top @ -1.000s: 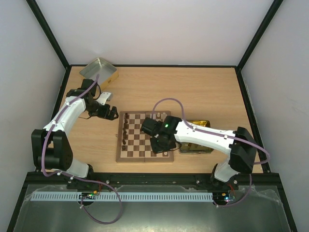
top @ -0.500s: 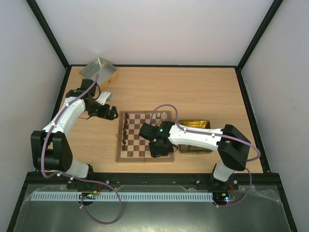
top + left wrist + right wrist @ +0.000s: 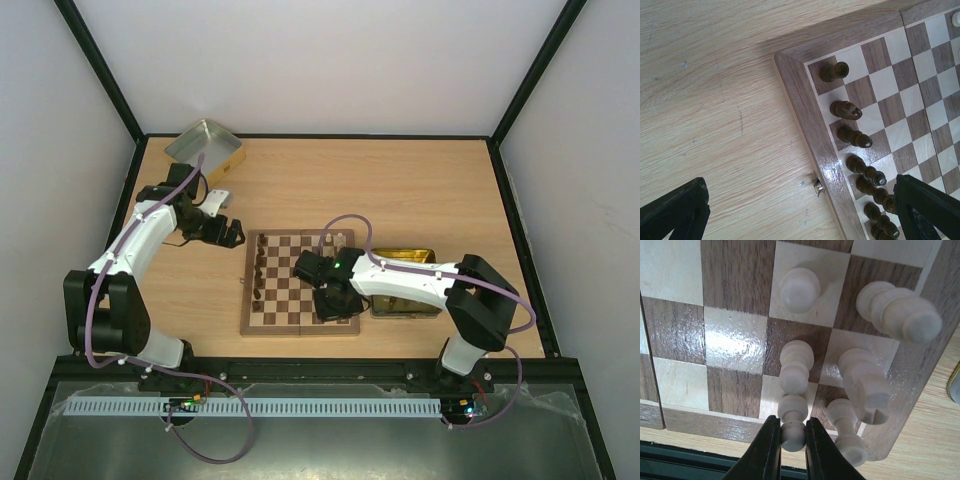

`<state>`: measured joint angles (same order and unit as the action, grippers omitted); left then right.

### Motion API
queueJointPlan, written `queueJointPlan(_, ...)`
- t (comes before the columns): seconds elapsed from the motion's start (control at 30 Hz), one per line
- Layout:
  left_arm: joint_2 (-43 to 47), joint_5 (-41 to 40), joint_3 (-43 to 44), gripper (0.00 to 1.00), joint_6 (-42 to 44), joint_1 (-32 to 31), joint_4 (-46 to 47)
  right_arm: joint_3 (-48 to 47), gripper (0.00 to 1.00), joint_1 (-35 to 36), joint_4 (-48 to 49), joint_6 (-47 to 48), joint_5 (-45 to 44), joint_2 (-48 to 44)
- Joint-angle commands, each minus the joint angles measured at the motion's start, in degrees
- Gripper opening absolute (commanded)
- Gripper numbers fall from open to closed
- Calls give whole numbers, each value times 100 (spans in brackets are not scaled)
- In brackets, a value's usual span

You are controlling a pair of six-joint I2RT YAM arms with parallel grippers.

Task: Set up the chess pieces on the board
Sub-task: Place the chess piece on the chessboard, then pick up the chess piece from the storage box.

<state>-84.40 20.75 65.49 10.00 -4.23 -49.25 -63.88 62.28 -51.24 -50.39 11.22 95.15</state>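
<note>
- Pawn (image 3: pixel 792 427), cream, pinched between the narrow jaws of the right gripper (image 3: pixel 790 452), at a corner of the board (image 3: pixel 735 340).
- Other cream pieces (image 3: pixel 862 385) crowd just beyond the jaws; release should go straight, without nudging them.
- Left gripper (image 3: pixel 800 212) gapes wide, empty, with dark pieces (image 3: pixel 855 136) just ahead.

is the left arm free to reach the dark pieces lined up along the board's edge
Probably yes. The left gripper hangs open just off a corner of the board, the dark pieces stand close by, and nothing lies between; the right gripper is at the opposite edge.
</note>
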Motion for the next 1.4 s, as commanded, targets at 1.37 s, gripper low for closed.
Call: queueJointPlan(1.37,-41,42,-19,100,-59,-34,-30,-895,22,-1867,-1738,667,-847,-1228)
